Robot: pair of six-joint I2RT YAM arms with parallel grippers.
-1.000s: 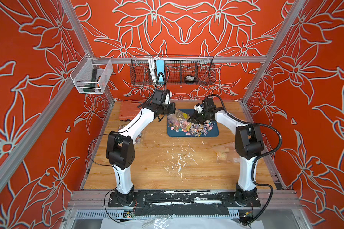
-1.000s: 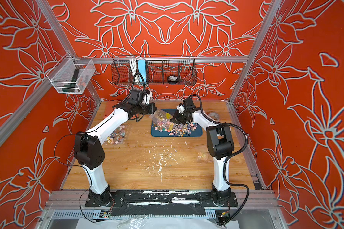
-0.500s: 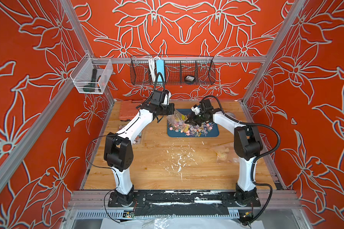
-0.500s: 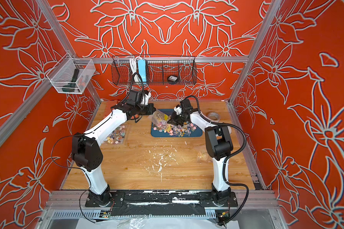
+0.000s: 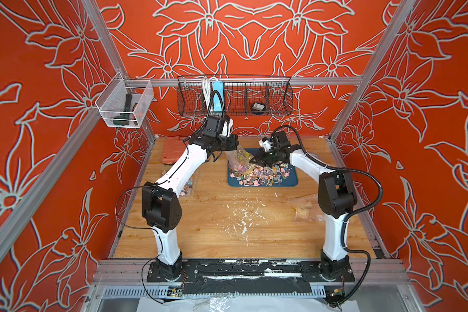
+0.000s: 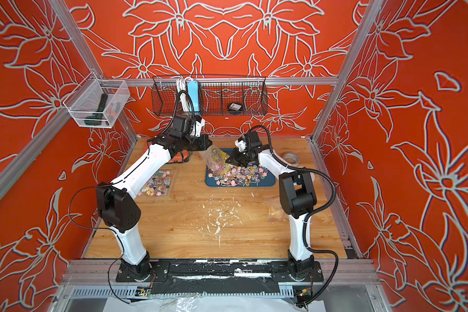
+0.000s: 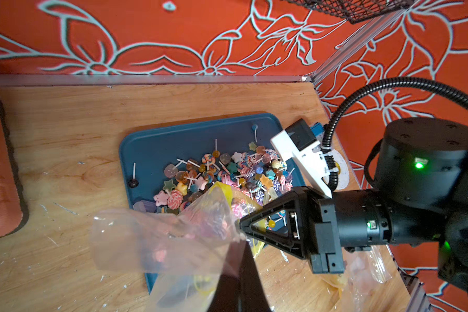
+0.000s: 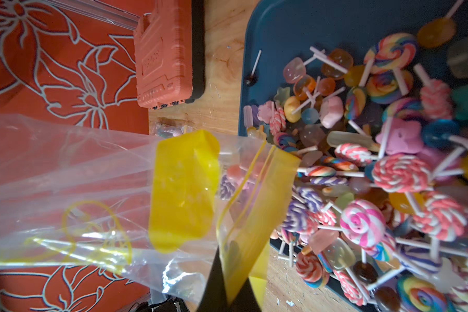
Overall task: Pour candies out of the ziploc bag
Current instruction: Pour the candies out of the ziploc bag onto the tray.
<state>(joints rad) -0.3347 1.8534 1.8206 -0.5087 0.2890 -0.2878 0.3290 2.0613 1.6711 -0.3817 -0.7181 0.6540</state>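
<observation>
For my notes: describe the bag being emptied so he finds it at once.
Find the blue tray at the back of the table. Over its left edge the left pincer and the right pincer hold up a clear, yellow-rimmed bag. Only it is lifted; a flat bag and a crumpled bag lie on the table.

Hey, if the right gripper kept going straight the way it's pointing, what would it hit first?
The plastic bag. The right gripper, jaws shut on its yellow-edged mouth, points into its clear side. Beyond that, probably the wooden table, but depth is unclear.
</observation>
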